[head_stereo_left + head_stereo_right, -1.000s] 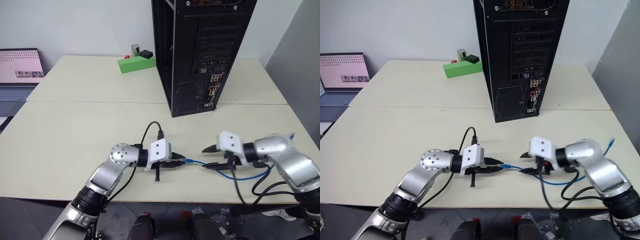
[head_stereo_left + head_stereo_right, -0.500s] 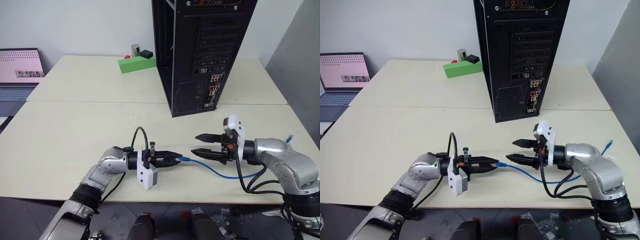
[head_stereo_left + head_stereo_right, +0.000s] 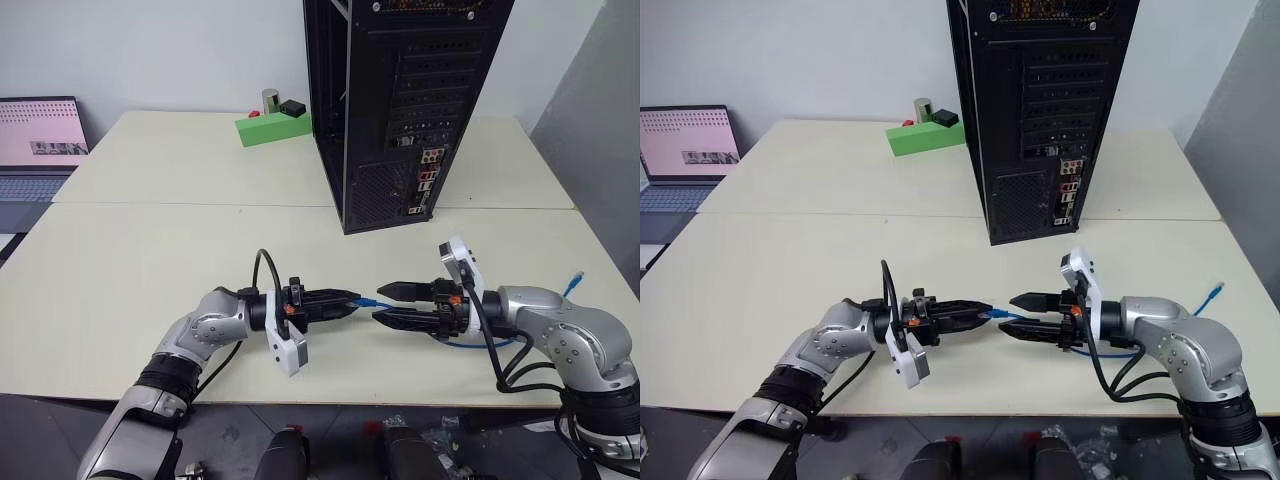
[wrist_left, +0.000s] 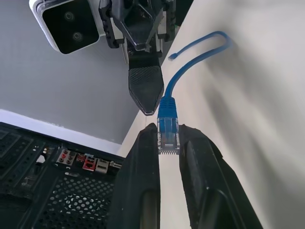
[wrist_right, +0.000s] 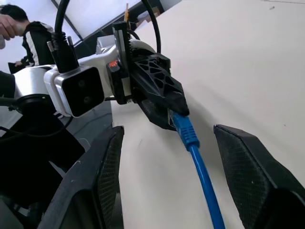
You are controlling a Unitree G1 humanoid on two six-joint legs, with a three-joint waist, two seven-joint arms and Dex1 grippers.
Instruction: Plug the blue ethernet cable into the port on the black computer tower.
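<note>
Blue ethernet cable (image 4: 167, 121), a thin bright-blue cord, sits with its clear-clipped plug end pinched between the two black fingers of our left end effector (image 3: 345, 301), which points level across the desk toward our right side. In the left wrist view the plug lies squeezed between the two fingertips (image 4: 148, 143), with the cord running out past them.

Facing it tip to tip is our right end effector (image 3: 385, 304), its black fingers standing well apart, one above and one below the line of the cord. In the right wrist view the blue cord passes through the gap between the two textured pads (image 5: 112, 164) without touching either, so our right end effector holds nothing. From there the cable runs on under our right arm, loops along the pale cream desk (image 3: 150, 250) and ends in a second plug (image 3: 574, 280) lying near the desk's right edge.

Further back, well apart from both end effectors, the tall black metal computer tower (image 3: 400, 100) stands upright on the desk with its rear panel toward us: slot covers, a perforated vent and a small coloured connector panel (image 3: 428, 175). We cannot pick out the port there. Behind the tower on the left rests a green block (image 3: 272, 128), and an open laptop (image 3: 38, 140) sits at the far left edge.
</note>
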